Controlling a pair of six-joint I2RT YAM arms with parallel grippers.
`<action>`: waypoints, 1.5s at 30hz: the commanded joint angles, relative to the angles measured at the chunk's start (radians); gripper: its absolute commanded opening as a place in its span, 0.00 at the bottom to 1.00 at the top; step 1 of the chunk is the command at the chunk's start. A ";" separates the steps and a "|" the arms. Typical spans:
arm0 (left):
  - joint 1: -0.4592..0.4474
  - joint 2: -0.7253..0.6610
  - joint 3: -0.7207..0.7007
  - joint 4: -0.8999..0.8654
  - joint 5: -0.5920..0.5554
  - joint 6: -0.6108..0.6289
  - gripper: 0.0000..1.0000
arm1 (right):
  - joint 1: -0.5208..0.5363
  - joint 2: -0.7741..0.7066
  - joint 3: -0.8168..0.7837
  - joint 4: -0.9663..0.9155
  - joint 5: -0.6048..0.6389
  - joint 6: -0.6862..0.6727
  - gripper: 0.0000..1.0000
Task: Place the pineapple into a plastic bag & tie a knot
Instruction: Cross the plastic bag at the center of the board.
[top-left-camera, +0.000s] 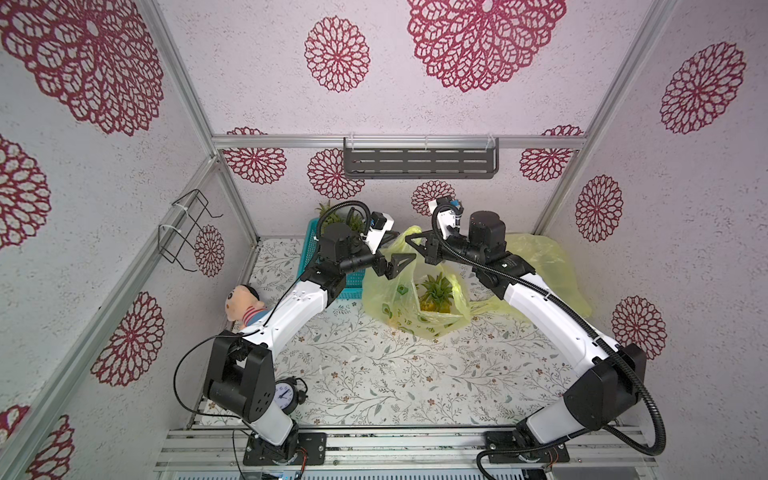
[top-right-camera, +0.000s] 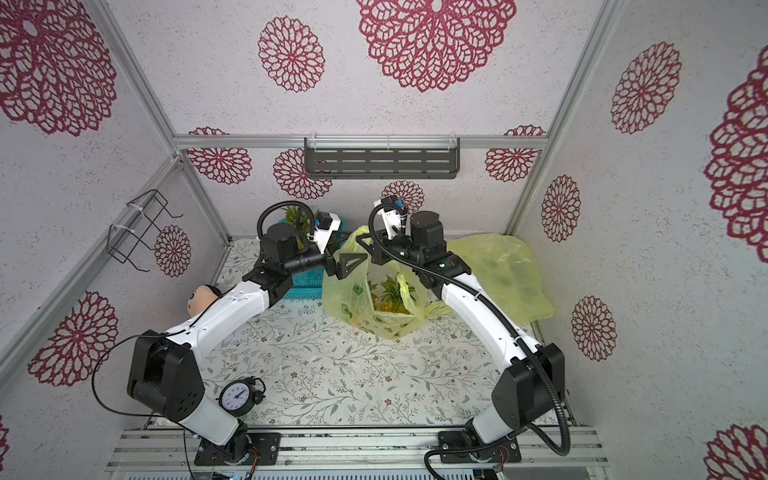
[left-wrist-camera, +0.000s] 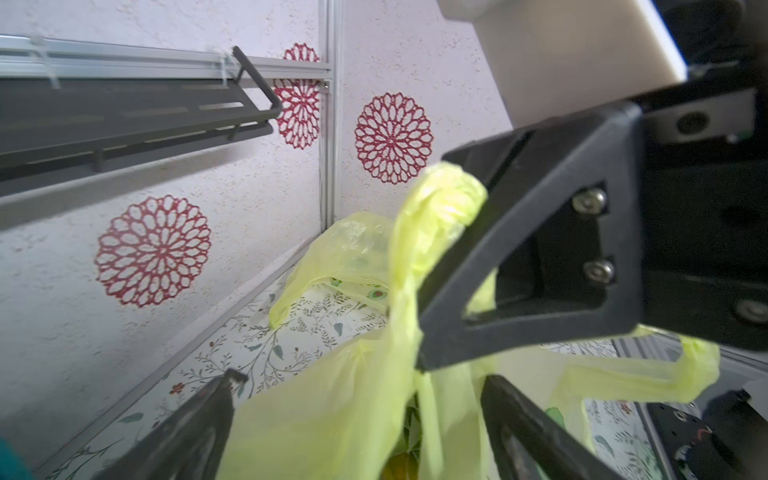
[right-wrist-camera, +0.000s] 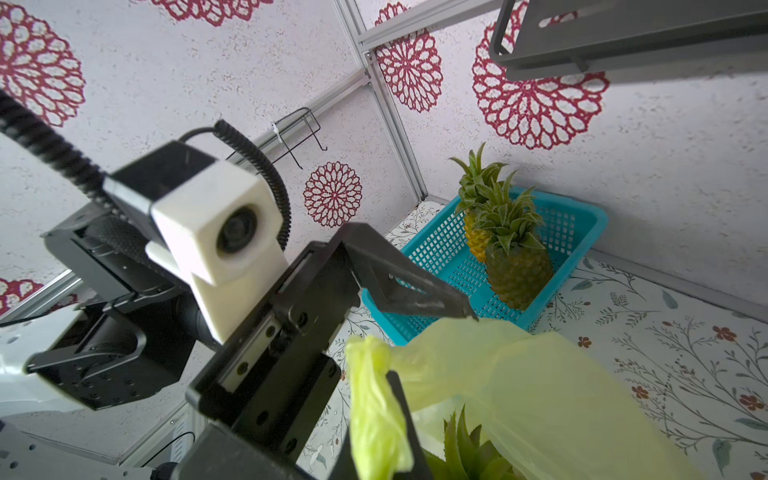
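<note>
A yellow plastic bag (top-left-camera: 390, 297) stands open on the floral table, with the pineapple (top-left-camera: 435, 293) upright inside it, seen in both top views. My right gripper (top-left-camera: 411, 240) is shut on one bunched bag handle (right-wrist-camera: 374, 409) and holds it up over the bag's far side. My left gripper (top-left-camera: 395, 268) is open just beside it, at the bag's left rim. In the left wrist view the bag film (left-wrist-camera: 332, 415) hangs between its spread fingers (left-wrist-camera: 208, 411). The pineapple's crown (right-wrist-camera: 465, 449) shows below the held handle.
A teal basket (right-wrist-camera: 582, 224) with two more pineapples (right-wrist-camera: 515, 266) stands at the back left. A second yellow bag (top-left-camera: 540, 262) lies at the back right. A doll (top-left-camera: 245, 305) and a clock (top-left-camera: 286, 395) sit at the left. A dark shelf (top-left-camera: 419, 162) hangs on the back wall.
</note>
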 joint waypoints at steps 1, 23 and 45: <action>-0.012 0.016 0.006 0.058 0.092 -0.015 0.94 | -0.006 -0.014 0.057 -0.014 0.048 0.028 0.04; -0.055 0.049 0.072 -0.127 -0.171 0.078 0.00 | -0.097 -0.052 0.178 -0.384 0.057 0.032 0.58; -0.065 0.059 0.089 -0.171 -0.161 0.105 0.00 | -0.094 0.143 0.349 -0.351 -0.131 -0.022 0.32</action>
